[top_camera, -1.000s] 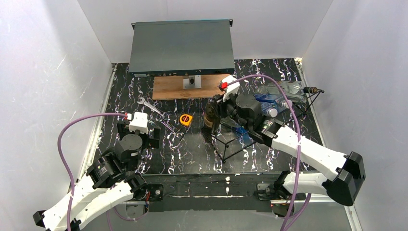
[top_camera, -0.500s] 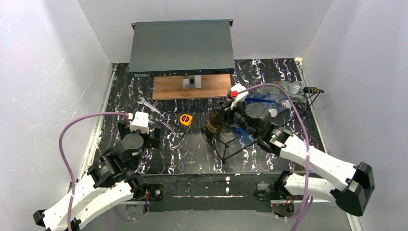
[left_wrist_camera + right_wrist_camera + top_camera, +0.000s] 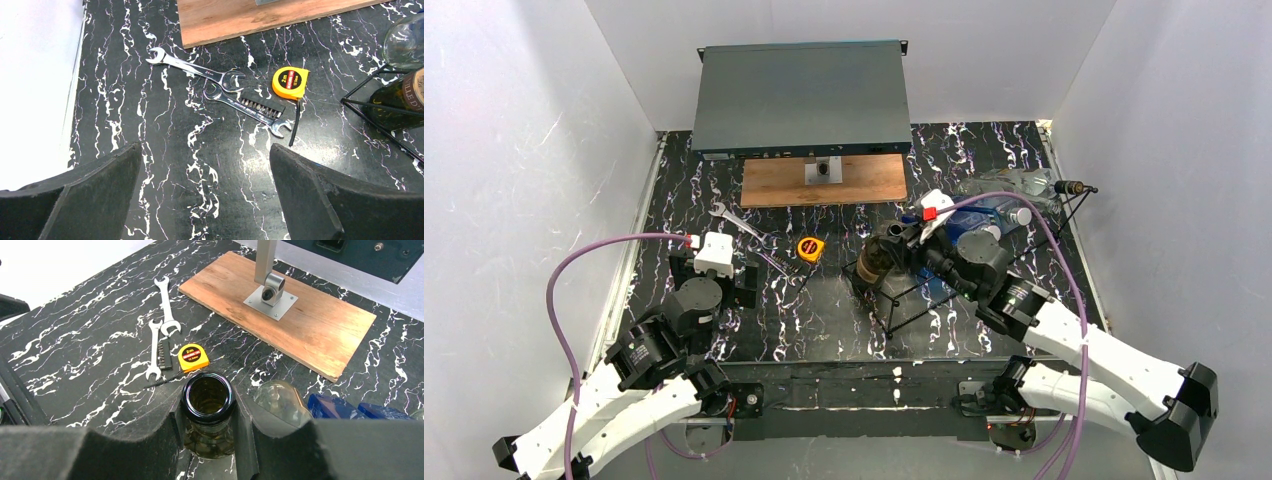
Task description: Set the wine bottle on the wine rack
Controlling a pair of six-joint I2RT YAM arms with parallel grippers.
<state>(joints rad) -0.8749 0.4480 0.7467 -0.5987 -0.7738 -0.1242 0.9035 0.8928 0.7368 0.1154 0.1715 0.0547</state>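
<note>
While right fingers [image 3: 150, 450] clamp wine bottle [image 3: 208, 395] at wine rack [image 3: 372, 106] | left fingers [image 3: 90, 195] apart | clear bottle [image 3: 280, 400] beside

The right hand [image 3: 897, 243] grips the dark bottle [image 3: 874, 265] at the left end of the wire rack [image 3: 902, 305]. Clear bottles [image 3: 1009, 192] lie at its far end. The left hand [image 3: 714, 274] sits well apart, jaws wide, near the wrenches [image 3: 739, 222] and tape measure [image 3: 810, 248].

Left arm's tucked back low by its base, end effector [image 3: 205, 200] gaping wide open. Right arm's stretched forward toward the middle, its end effector [image 3: 208, 437] pinched shut around the wine bottle [image 3: 208, 399] at the neck.
</note>
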